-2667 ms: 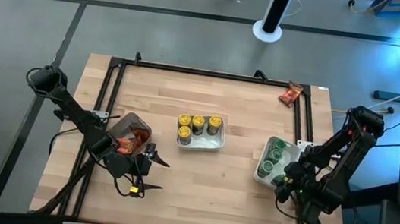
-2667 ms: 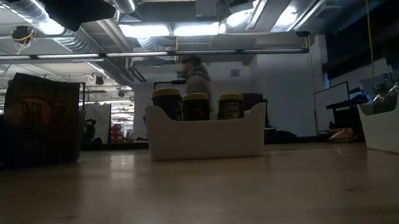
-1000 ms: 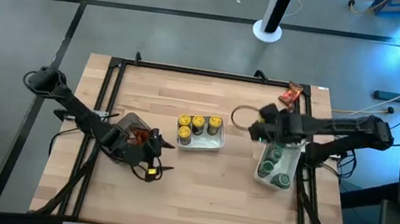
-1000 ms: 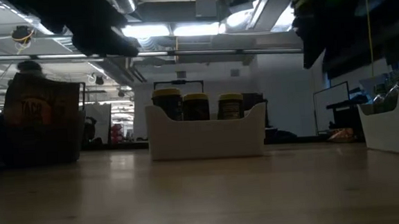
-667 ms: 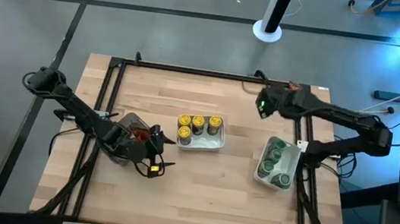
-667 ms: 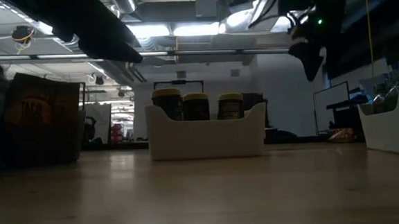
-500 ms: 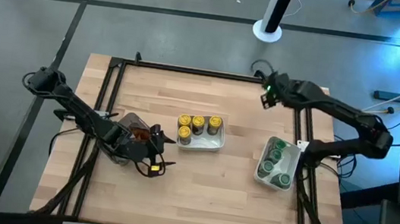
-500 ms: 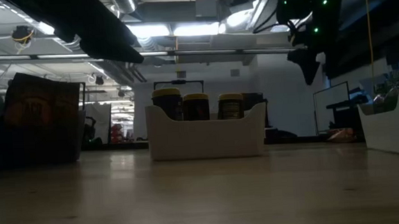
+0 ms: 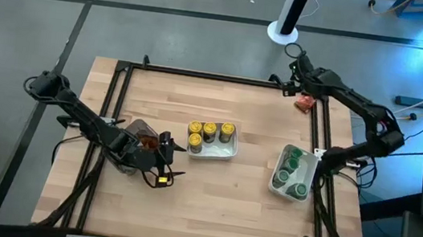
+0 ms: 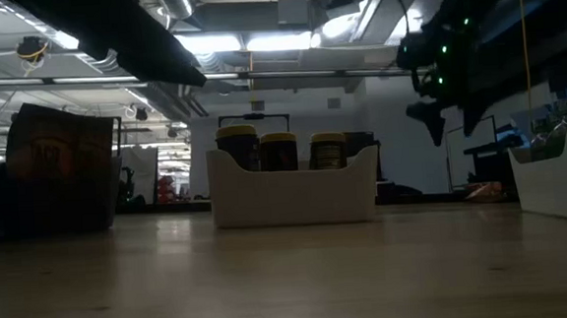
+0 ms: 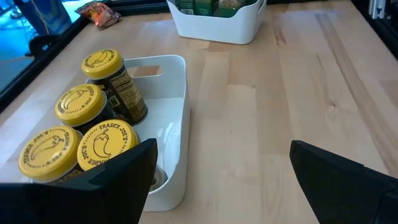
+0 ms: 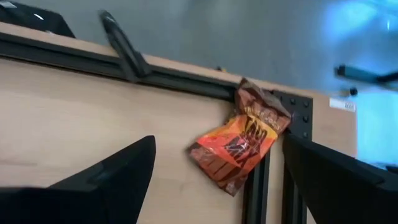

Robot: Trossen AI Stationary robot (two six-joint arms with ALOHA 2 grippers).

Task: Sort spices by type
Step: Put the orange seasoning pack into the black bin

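Several yellow-lidded jars point(image 9: 211, 131) stand in a white tray point(image 9: 231, 150) at the table's middle. Green-lidded jars point(image 9: 292, 167) fill a second white tray point(image 9: 278, 178) at the right edge. One red-orange packet point(image 9: 305, 102) lies flat at the far right corner, partly on the black frame rail. My right gripper point(image 9: 291, 84) hangs open in the air just left of it; in the right wrist view the packet point(image 12: 239, 152) shows between its fingers, untouched. My left gripper point(image 9: 170, 160) hovers open beside the grey bin point(image 9: 136, 129), pointing at the yellow-lidded jars point(image 11: 87, 121).
The grey bin at the left holds red-orange packets point(image 9: 144, 140). A black frame rail point(image 9: 217, 76) runs around the tabletop. Bare wood lies along the near edge and between the two trays. In the low view my right gripper point(image 10: 437, 118) hangs well above the table.
My right gripper has swung from beside the green-lidded tray toward the table's far edge, to the far right corner beside the red-orange packet, rolling and tipping down as it went. It has stayed open. My left gripper has shifted a little.
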